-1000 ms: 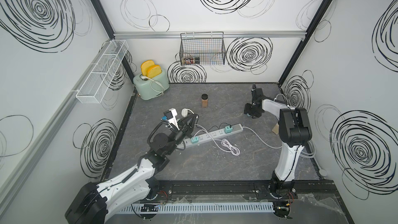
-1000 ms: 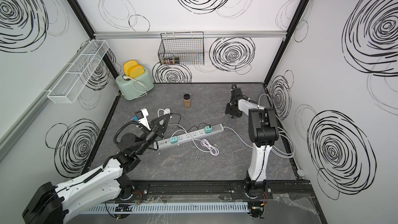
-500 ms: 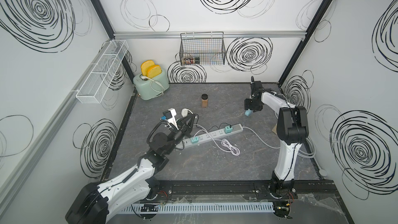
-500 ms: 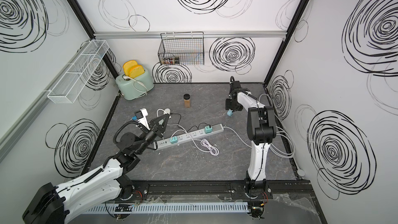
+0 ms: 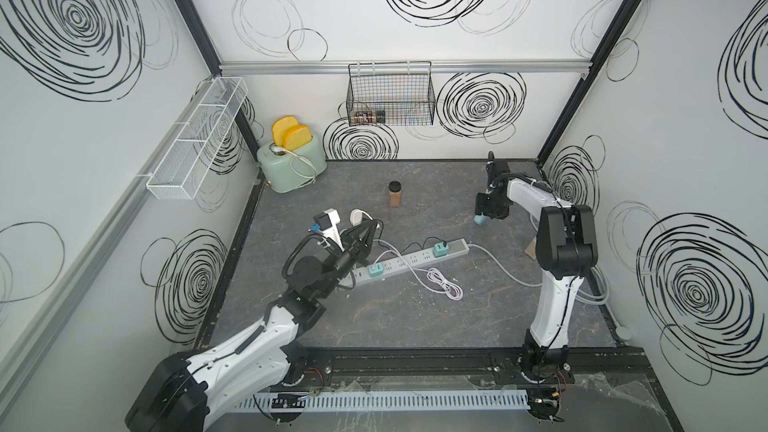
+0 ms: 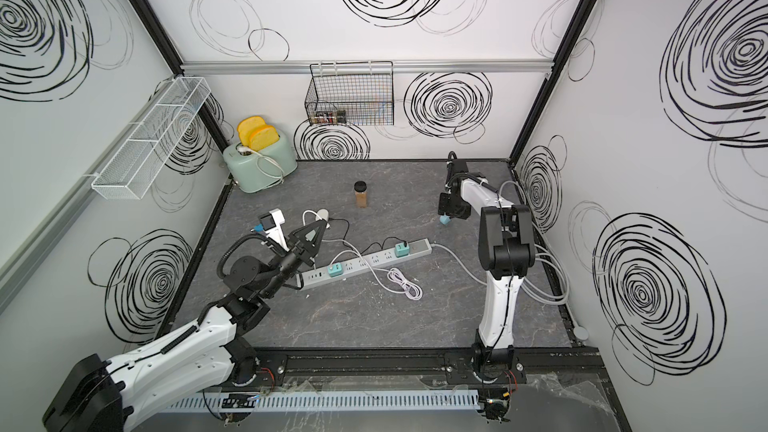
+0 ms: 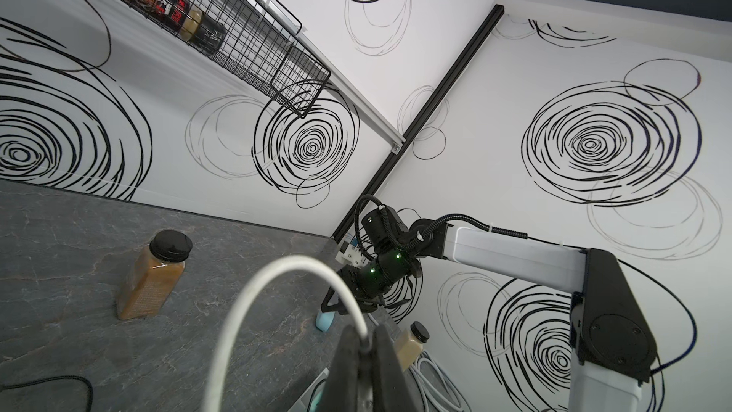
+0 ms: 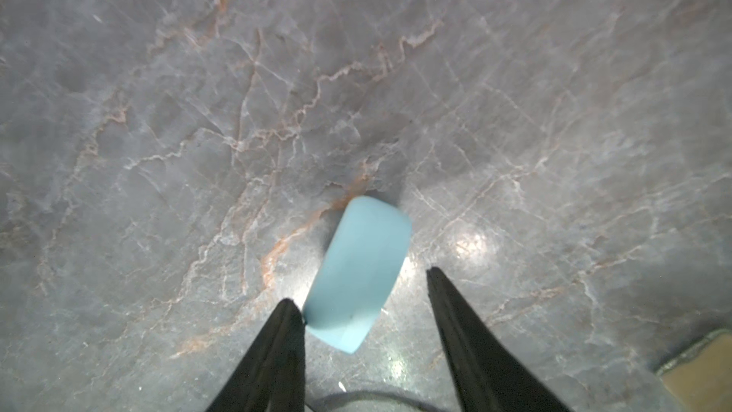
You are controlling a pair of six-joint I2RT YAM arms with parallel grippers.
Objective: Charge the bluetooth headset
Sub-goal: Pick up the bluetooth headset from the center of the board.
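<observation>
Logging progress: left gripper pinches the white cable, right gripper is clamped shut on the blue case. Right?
Not clamped: the right gripper stands open astride the blue case, as the right wrist view shows. The left gripper does pinch the white cable.

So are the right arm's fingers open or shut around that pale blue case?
Open. In the right wrist view the fingers straddle the pale blue rounded case: one at its edge, the other clearly apart.

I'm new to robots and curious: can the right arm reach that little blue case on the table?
Probably yes. The right gripper hangs just over the blue case, its jaws open on either side of it, and nothing stands between them.
</observation>
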